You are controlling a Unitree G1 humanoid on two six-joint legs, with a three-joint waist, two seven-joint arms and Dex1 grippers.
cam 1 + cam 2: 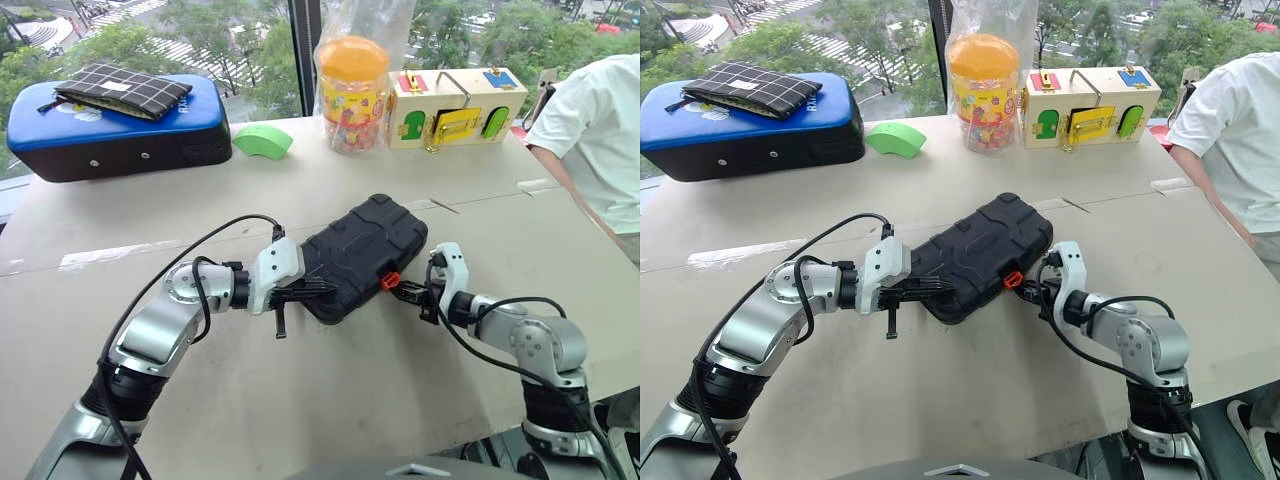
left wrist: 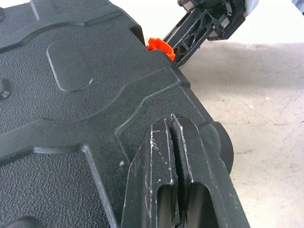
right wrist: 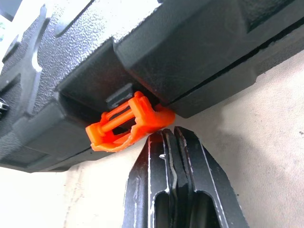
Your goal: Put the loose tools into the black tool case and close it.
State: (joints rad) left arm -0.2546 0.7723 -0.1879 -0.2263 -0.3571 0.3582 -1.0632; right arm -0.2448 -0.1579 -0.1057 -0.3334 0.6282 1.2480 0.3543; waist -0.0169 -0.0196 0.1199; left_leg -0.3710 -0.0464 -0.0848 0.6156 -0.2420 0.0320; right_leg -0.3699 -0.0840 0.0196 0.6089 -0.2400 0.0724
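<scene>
Tool case [image 1: 362,250] closed, contents hidden.

Broad pale beige desk [image 1: 330,400] with a scuffed matte top, seamed across the middle, lit by soft daylight. Beyond the far edge, tall glass windows [image 1: 250,50] split by a dark vertical frame post [image 1: 305,40], looking down on green treetops and a street crossing. At the right edge, a person in a white short-sleeved shirt [image 1: 600,130].
</scene>
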